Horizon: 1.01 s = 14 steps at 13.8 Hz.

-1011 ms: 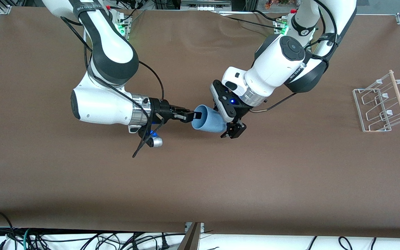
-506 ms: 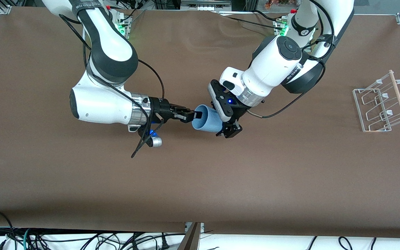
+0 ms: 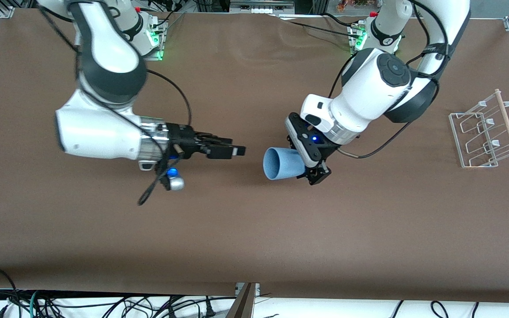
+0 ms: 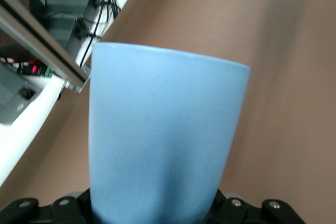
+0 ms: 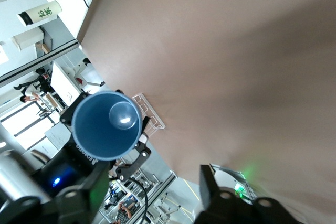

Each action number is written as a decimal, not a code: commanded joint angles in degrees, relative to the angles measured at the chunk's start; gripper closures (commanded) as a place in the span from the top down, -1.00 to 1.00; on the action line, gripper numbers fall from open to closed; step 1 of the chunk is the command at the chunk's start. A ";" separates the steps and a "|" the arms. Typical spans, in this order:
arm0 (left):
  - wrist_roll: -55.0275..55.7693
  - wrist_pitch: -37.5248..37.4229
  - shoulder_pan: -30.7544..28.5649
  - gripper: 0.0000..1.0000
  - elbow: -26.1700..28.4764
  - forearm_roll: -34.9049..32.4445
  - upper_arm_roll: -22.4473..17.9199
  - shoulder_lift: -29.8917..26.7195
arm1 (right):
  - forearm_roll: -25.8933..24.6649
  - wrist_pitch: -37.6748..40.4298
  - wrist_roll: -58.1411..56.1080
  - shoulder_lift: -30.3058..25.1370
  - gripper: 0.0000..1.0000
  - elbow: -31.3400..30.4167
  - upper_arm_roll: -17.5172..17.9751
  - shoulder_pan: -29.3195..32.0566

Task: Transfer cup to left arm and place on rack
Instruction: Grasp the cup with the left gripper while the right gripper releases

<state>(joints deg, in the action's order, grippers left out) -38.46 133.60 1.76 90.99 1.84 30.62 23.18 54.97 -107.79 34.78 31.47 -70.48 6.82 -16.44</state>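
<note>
The light-blue cup [image 3: 280, 163] hangs on its side above the middle of the table, mouth toward the right arm's end. My left gripper [image 3: 308, 167] is shut on its base end. The left wrist view is filled by the cup [image 4: 163, 129], with the left gripper [image 4: 157, 212] clamped on its narrow end. My right gripper [image 3: 237, 151] is open and empty, a short gap from the cup's mouth. In the right wrist view the right gripper [image 5: 149, 203] faces the cup's open mouth [image 5: 106, 124]. The white wire rack [image 3: 480, 134] with its wooden dowel stands at the left arm's end of the table.
The brown table [image 3: 254, 238] runs wide between the cup and the rack. A loose black cable and a silver camera [image 3: 175, 183] hang under the right wrist. Cables lie past the table's edge nearest the front camera.
The right gripper opened, let go of the cup's rim and drew back toward its own end. The left gripper shut on the cup and carried it a little toward the rack.
</note>
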 commanded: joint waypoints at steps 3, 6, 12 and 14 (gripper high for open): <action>0.22 -16.40 -7.36 -1.00 -0.02 -0.97 0.41 -6.55 | -9.23 9.96 -0.24 -2.54 1.00 2.89 0.21 6.33; 0.40 -29.05 -12.20 -1.00 -0.11 -1.14 0.14 -10.86 | -19.86 13.74 -3.39 -3.87 1.00 2.89 -0.05 7.65; 0.14 -52.55 -17.48 -1.00 -2.74 -15.79 -0.91 -12.37 | -44.39 15.06 -10.41 -5.63 1.00 2.89 -1.27 7.65; 0.14 -55.19 -19.67 -1.00 -2.66 -17.40 -1.00 -12.90 | -50.11 16.74 -18.03 -5.72 1.00 2.89 -2.94 7.74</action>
<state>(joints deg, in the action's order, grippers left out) -38.40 81.26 -16.26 88.80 -13.40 29.33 11.14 9.11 -92.95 23.20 26.54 -67.52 5.23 -8.88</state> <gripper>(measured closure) 0.348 0.000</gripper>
